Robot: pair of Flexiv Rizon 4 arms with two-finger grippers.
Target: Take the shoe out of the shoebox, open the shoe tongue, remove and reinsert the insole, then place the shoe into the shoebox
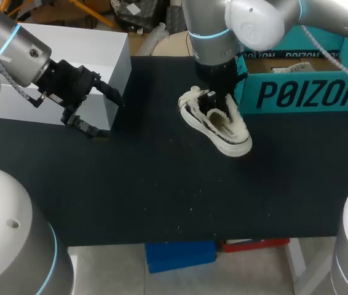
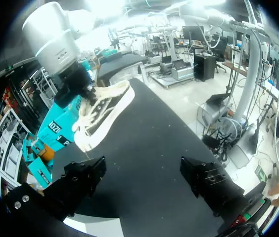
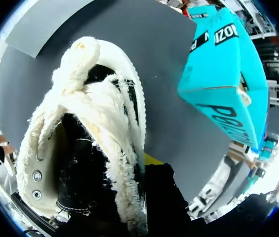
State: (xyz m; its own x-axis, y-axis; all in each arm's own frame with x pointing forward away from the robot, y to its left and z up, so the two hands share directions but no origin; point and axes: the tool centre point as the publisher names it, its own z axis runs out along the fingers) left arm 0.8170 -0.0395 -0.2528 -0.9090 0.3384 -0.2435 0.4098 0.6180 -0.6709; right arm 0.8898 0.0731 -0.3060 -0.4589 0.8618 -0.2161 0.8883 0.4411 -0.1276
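Presently right hand (image 1: 217, 102) clamps fleece-lined shoe (image 1: 232, 138) beside teal shoebox (image 1: 303, 92), black lettering; left hand (image 1: 107, 114) wide open, empty.

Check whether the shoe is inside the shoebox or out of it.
Out. The shoe is over the black table, beside the teal shoebox and outside its walls.

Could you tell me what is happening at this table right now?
The shoe is out of the teal shoebox and hangs above the black table beside it. The right gripper is shut on the shoe's fleecy opening and holds it. The left gripper hangs open and empty beside the white box, apart from the shoe.
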